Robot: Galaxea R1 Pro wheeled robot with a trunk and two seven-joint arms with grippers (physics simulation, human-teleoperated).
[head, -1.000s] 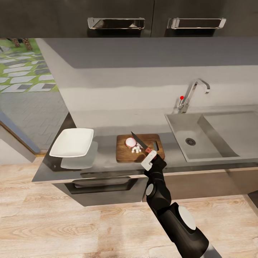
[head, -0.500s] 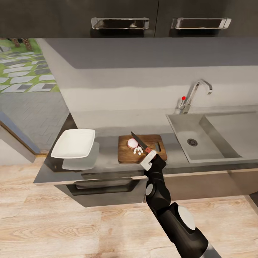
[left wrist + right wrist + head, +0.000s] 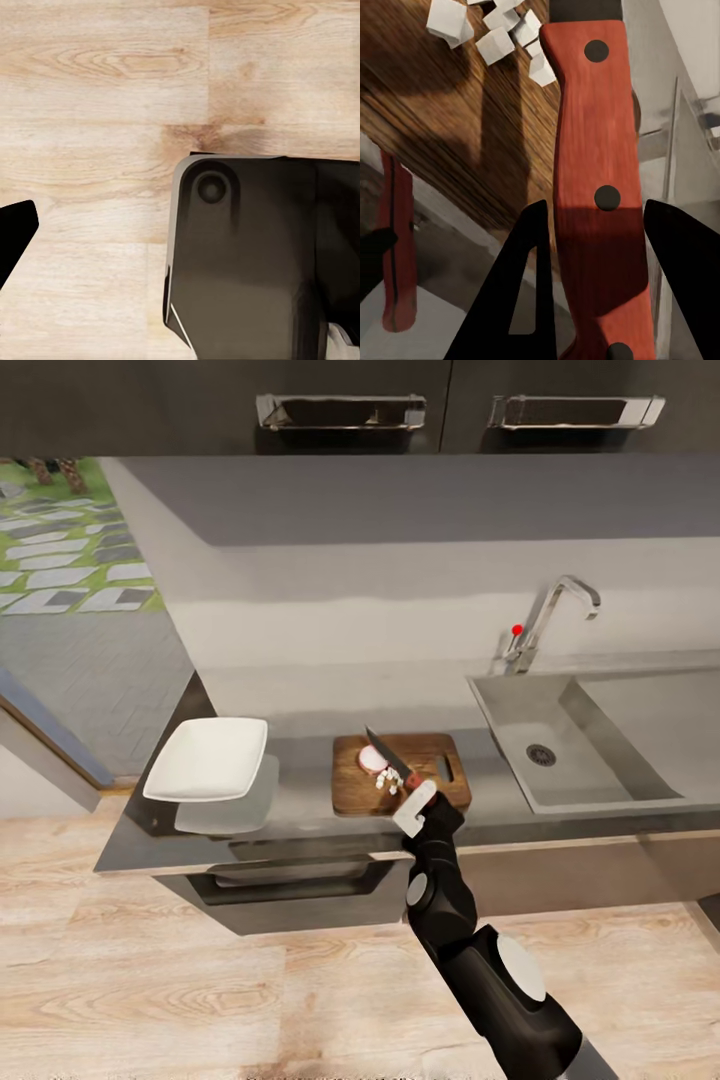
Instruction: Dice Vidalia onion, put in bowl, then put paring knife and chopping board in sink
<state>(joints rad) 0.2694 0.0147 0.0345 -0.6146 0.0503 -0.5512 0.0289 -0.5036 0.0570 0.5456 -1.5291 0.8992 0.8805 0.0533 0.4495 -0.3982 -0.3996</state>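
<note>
The onion (image 3: 372, 760) is being diced on the board (image 3: 400, 787); the knife (image 3: 594, 180) is being clamped by the right gripper (image 3: 415, 800). Further cuts are probably being called for before the bowl (image 3: 207, 759).

Even, soft, bright light; the glossy grey countertop (image 3: 300, 790) mirrors the white squarish bowl (image 3: 207, 760). Renders are slightly soft, and dark shadows cross the close-up brown wooden board (image 3: 450, 127).
</note>
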